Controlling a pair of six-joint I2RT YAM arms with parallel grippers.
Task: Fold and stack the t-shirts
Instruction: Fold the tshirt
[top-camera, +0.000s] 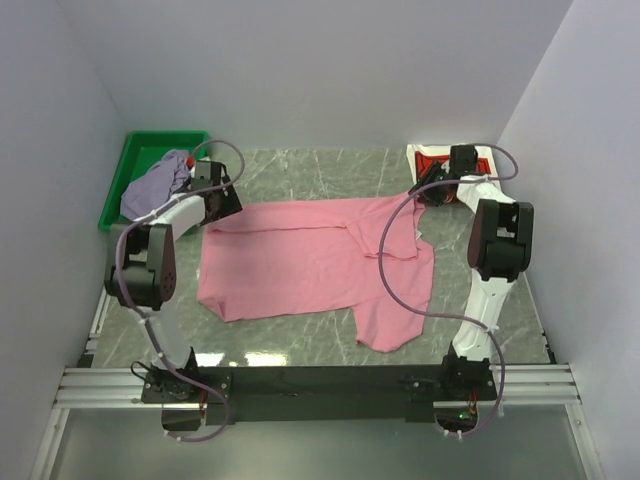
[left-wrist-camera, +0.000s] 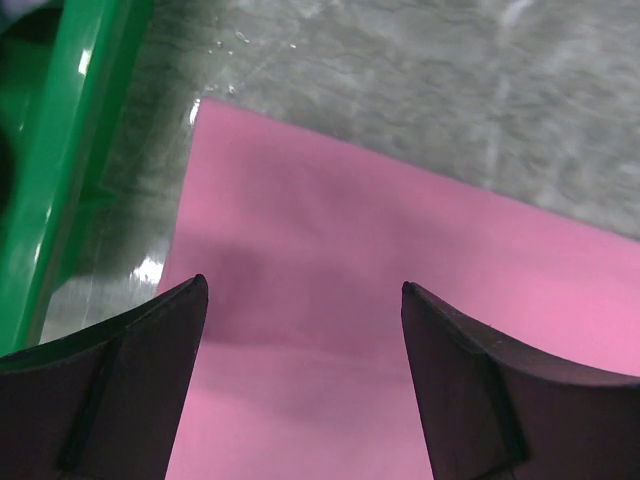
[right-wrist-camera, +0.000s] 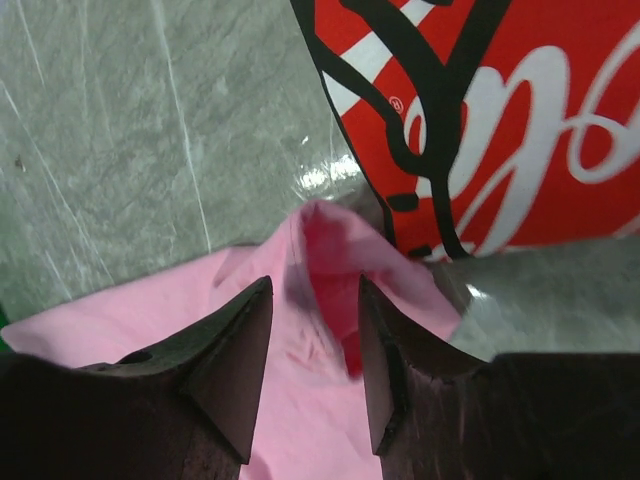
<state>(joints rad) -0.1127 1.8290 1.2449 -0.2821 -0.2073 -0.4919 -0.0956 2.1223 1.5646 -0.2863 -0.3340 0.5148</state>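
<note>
The pink t-shirt (top-camera: 310, 262) lies spread on the table, its far side folded over. My left gripper (top-camera: 222, 200) is wide open and empty just above the shirt's far left corner (left-wrist-camera: 300, 230). My right gripper (top-camera: 432, 190) is at the shirt's far right corner. Its jaws are partly closed, with a raised fold of pink fabric (right-wrist-camera: 325, 250) in the gap between them (right-wrist-camera: 315, 285). The white t-shirt with the red Coca-Cola print (top-camera: 436, 160) lies just beyond it (right-wrist-camera: 500, 120). The lavender-grey t-shirt (top-camera: 158, 182) lies crumpled in the green bin.
The green bin (top-camera: 140, 150) stands at the far left by the wall, and its rim (left-wrist-camera: 60, 160) is close to my left gripper. White walls enclose the marble table (top-camera: 300, 165) on the back and both sides.
</note>
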